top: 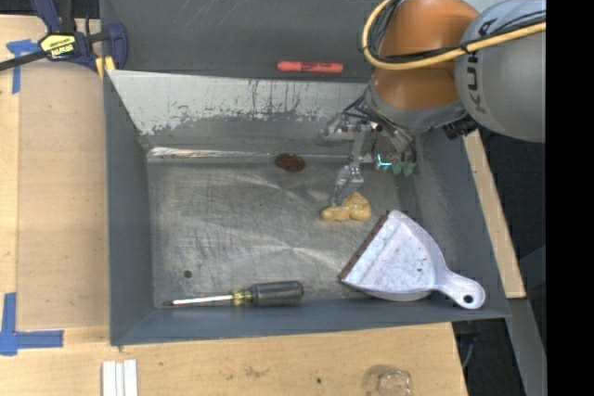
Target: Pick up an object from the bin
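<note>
Gripper (351, 188) seen just above a yellowish lumpy thing (345, 211), right of the frame's middle.
Whether it's open or closed can't be made out, same for contact. A white dustpan (399, 262) is seen lower right and a screwdriver (243, 296) along the bottom. "KU" can be read on the arm (506, 70); the red label (310, 67) up top can't.

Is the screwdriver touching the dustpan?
No, the screwdriver lies along the bin's front wall, with a plain gap between its handle end and the dustpan to its right.
</note>
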Robot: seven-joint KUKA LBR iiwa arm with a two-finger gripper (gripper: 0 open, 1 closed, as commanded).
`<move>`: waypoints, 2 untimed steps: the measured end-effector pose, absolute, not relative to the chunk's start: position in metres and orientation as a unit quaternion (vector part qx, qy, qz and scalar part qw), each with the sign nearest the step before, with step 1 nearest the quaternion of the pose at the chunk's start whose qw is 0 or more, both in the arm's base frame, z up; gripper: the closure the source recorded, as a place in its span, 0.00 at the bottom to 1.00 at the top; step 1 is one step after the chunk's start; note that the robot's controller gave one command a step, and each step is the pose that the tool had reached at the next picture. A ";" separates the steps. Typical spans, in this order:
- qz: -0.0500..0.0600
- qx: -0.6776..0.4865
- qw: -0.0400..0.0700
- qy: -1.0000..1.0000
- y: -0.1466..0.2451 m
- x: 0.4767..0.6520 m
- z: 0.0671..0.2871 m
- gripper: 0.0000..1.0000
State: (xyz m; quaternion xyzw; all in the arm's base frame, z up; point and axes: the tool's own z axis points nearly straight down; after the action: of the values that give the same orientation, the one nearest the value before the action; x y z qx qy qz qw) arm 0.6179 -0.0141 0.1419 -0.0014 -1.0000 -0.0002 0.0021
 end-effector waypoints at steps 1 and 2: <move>0.000 -0.001 0.001 -1.000 -0.014 0.618 0.144 0.00; 0.000 0.028 -0.002 -1.000 -0.013 0.614 0.144 0.00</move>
State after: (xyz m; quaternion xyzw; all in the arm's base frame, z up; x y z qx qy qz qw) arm 0.6144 -0.0132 0.1443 0.0277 -0.9996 0.0002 -0.0019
